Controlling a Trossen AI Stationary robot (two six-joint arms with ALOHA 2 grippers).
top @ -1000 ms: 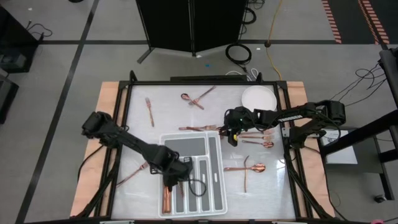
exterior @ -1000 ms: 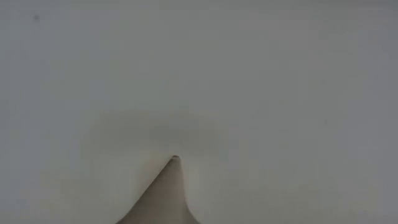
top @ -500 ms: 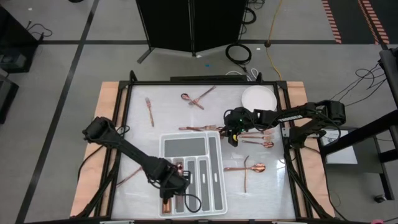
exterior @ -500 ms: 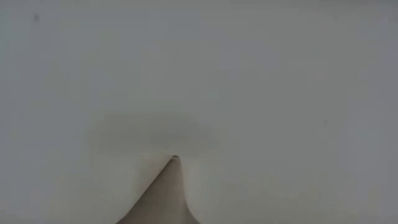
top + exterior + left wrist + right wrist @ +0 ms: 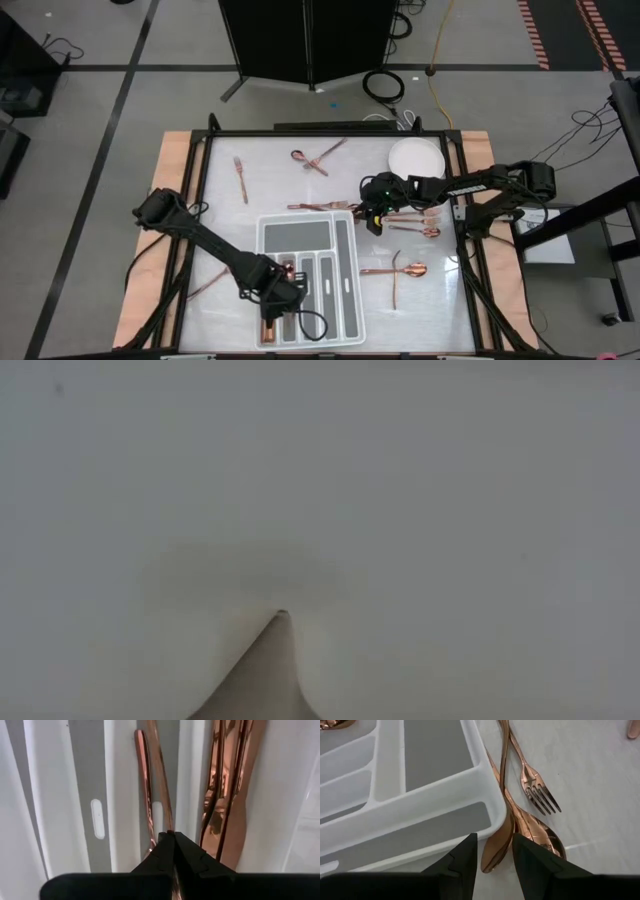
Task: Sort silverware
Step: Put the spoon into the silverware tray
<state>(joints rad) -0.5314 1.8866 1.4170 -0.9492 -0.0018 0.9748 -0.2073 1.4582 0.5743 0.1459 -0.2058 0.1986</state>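
The low camera shows blank grey with a brownish, pointed shape at the bottom. Left claw (image 5: 173,845) is pinched together over the tray (image 5: 345,245); right claw (image 5: 492,851) stands apart around a spoon (image 5: 496,851).

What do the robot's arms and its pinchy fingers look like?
Both arms are black and thin, built from jointed links, with dark cables looping alongside. The left gripper and the right gripper each have two matte black, wedge-shaped fingers that narrow toward their tips.
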